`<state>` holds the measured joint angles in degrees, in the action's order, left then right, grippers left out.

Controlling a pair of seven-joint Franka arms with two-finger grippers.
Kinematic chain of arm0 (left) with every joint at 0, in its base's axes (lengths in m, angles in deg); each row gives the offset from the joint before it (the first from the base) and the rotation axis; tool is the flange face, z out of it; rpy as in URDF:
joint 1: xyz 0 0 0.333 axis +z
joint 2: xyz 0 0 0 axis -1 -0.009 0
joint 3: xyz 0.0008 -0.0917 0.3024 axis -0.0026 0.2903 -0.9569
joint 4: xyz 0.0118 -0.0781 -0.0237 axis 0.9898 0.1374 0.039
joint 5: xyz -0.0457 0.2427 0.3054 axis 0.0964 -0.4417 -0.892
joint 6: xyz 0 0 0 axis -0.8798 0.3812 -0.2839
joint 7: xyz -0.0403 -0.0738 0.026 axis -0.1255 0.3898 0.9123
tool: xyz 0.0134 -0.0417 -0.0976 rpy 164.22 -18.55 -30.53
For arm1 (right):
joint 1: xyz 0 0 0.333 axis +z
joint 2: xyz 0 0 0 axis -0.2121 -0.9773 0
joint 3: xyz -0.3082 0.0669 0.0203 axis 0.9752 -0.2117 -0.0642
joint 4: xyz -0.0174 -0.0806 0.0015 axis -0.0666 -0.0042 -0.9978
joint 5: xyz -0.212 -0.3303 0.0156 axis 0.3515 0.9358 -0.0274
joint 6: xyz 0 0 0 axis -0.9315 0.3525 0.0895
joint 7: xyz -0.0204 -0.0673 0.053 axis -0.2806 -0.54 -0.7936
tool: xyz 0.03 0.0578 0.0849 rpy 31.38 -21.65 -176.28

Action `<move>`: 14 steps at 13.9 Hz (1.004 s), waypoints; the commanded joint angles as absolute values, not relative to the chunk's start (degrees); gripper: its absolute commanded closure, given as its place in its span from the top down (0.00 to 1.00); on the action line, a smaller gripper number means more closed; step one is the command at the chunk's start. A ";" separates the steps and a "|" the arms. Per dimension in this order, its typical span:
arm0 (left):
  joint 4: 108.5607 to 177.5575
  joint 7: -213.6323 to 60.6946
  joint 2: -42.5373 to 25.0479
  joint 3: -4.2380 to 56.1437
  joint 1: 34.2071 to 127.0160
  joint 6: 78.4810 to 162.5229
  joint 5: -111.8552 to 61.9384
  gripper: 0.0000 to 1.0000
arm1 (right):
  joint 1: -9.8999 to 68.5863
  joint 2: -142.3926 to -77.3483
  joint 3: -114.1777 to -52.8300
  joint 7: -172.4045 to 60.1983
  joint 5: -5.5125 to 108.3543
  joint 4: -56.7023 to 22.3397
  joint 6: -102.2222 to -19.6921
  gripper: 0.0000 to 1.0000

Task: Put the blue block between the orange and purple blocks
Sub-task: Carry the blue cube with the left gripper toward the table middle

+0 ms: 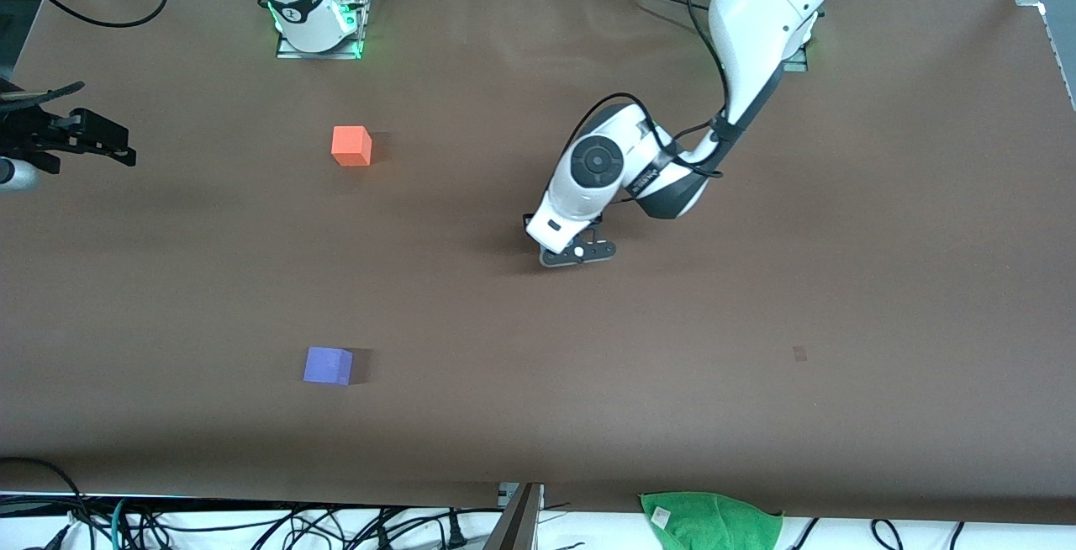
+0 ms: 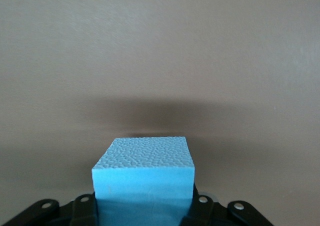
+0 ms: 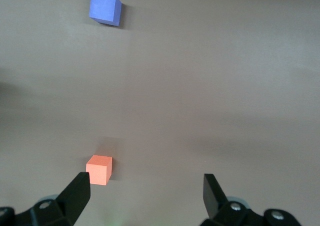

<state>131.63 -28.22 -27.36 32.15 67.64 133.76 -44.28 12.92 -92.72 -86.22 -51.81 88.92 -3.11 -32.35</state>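
Note:
The blue block [image 2: 144,178] sits between the fingers of my left gripper [image 2: 144,206], which is shut on it. In the front view that gripper [image 1: 578,251] is low over the middle of the table and hides the block. The orange block [image 1: 351,146] lies toward the right arm's end, near that arm's base. The purple block [image 1: 328,366] lies nearer the front camera, roughly in line with it. My right gripper [image 3: 145,183] is open and empty, held high; its view shows the orange block [image 3: 99,169] and the purple block [image 3: 105,8]. It also shows at the front view's edge [image 1: 84,140].
A green cloth [image 1: 710,520] lies at the table's near edge, with cables and a metal post [image 1: 517,520] beside it. A small dark mark [image 1: 799,354] is on the brown table cover toward the left arm's end.

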 commanded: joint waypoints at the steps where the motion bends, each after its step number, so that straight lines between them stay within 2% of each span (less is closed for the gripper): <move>1: 127.39 -28.78 -30.75 30.83 64.09 132.98 -47.49 0.18 | 12.33 -92.65 -86.32 -50.76 88.27 -3.24 -32.96 1.00; 3: 125.97 -28.52 -32.51 30.74 62.95 132.98 -47.66 0.24 | 12.42 -92.82 -86.40 -50.85 88.27 -3.24 -32.96 1.00; 4: 125.96 -28.43 -33.04 30.57 62.51 132.98 -47.66 0.23 | 12.68 -92.91 -86.49 -50.94 88.27 -3.24 -33.05 1.00; 5: 125.96 -28.60 -33.13 30.57 62.50 133.15 -47.75 0.29 | 12.77 -93.00 -86.49 -51.29 88.35 -3.24 -33.14 1.00; 7: 125.79 -28.95 -32.78 30.48 62.59 133.24 -47.84 1.00 | 12.86 -94.22 -86.58 -51.29 88.27 -3.24 -33.49 1.00; 12: 125.70 -28.34 -27.53 31.09 64.96 131.23 -46.96 1.00 | 12.51 -97.83 -86.49 -50.85 88.00 -3.33 -34.72 1.00; 14: 125.61 -28.86 -23.66 31.36 66.45 124.49 -45.56 1.00 | 12.59 -98.79 -86.40 -50.85 88.09 -3.33 -35.68 1.00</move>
<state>124.54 -28.25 -28.80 31.05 65.01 130.18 -46.29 12.99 -98.34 -86.36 -51.81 88.89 -3.21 -34.65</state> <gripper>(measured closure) 0.000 0.000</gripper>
